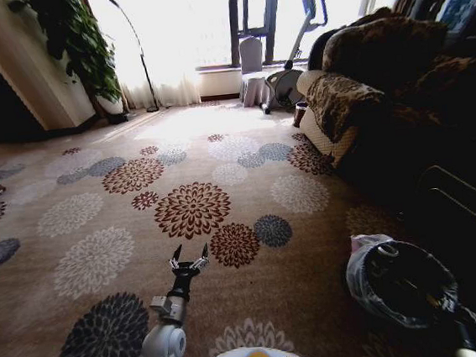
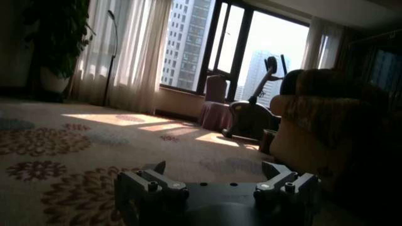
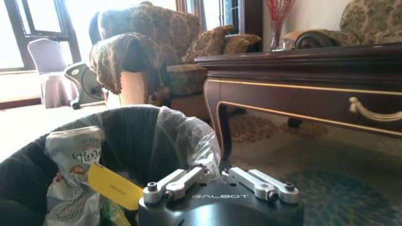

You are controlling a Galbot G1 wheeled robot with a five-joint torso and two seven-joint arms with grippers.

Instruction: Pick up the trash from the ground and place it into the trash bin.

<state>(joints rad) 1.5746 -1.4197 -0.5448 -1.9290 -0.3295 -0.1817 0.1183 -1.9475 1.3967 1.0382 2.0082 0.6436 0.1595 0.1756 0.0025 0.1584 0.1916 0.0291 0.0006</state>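
Note:
The trash bin (image 1: 362, 278), black with a whitish liner (image 3: 183, 136), stands on the carpet at my right front. Inside it lie pieces of trash: a whitish printed wrapper (image 3: 71, 155) and a yellow piece (image 3: 114, 187). My right gripper (image 3: 217, 173) hovers at the bin's rim, its fingers shut on something thin. My left gripper (image 1: 188, 258) hangs low over the flowered carpet in front of me, open and empty (image 2: 215, 168), pointing toward the windows.
A patterned sofa (image 1: 364, 82) runs along the right. A dark wooden cabinet (image 3: 301, 70) stands just behind the bin. A small dark cylinder (image 1: 301, 112) sits by the sofa's end. An exercise bike (image 1: 283, 81) and a potted plant (image 1: 81, 42) stand at the back.

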